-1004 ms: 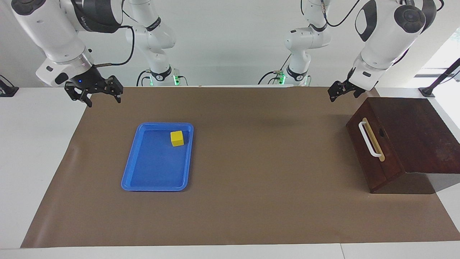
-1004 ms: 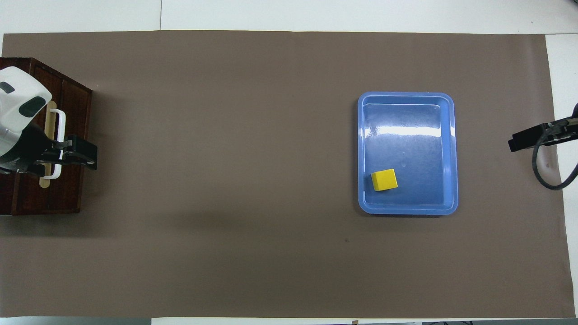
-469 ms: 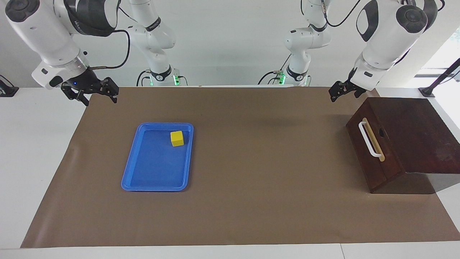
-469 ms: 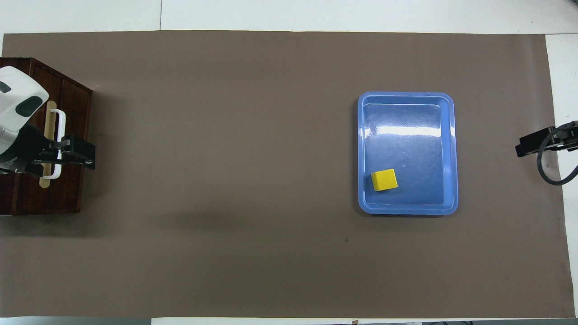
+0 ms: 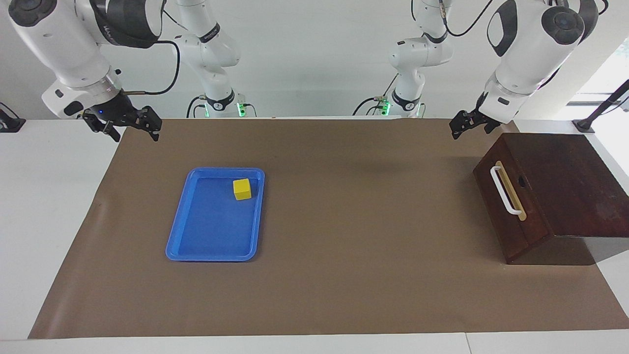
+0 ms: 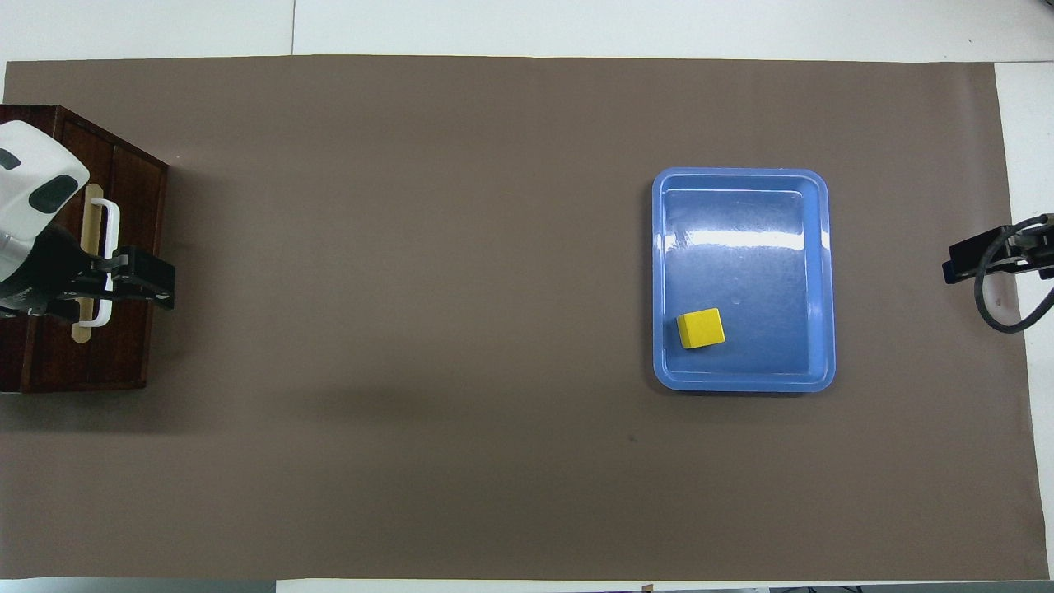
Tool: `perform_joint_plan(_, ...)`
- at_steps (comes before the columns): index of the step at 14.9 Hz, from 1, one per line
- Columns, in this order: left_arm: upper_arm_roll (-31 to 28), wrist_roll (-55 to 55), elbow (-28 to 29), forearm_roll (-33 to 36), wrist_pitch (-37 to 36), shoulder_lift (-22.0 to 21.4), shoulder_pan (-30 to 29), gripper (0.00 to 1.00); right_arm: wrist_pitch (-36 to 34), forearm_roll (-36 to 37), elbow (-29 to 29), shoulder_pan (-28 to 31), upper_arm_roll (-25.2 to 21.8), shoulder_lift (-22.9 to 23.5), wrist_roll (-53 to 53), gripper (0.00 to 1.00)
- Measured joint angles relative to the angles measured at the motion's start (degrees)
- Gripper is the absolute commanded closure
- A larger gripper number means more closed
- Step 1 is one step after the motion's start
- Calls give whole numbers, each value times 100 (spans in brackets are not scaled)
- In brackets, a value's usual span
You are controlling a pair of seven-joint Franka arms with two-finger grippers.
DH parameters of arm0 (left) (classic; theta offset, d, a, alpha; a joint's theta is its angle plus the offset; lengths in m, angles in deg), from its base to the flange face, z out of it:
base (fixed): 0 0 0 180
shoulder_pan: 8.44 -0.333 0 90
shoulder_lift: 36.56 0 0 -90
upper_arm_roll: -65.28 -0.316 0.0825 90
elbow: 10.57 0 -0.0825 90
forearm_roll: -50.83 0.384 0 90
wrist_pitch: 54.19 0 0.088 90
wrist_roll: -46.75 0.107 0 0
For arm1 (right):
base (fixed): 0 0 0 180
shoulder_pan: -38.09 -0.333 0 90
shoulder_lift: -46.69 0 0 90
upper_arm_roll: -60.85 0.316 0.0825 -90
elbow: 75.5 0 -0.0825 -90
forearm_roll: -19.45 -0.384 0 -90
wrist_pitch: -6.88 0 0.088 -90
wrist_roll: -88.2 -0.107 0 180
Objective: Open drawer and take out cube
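1. The counter [image 5: 314,324] carries a brown mat [image 5: 344,221] that covers most of its top.
2. The dark wooden box [image 5: 565,182] stands at the left arm's end, its drawer [image 5: 508,206] shut, white bar handle [image 5: 505,191] facing the middle of the mat.
3. The blue tray [image 5: 179,236] lies toward the right arm's end, well apart from the box.
4. The cube [image 5: 242,189] sits in the tray, in the corner nearer the robots and toward the box.
5. The left arm bends down from above; the left pincer [image 5: 467,125] hangs in the air beside the box's nearer corner, holding nothing. Its fingers are fully parted.
6. The right arm slants outward; the right pincer [image 5: 130,125] hovers over the mat's edge, fingers spread, empty.
7. Overhead, the left pincer [image 6: 136,280] overlaps the handle [image 6: 111,247]; the facing view shows it raised and clear. Overhead, only the right pincer's tip [image 6: 976,257] shows, probably one finger.
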Motion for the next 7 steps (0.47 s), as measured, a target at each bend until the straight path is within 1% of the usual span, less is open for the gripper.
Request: perform_joint_plan(7, 40, 0, -2, -5, 0, -3, 8, 0, 1, 13, 6, -2, 1, 2, -4, 0)
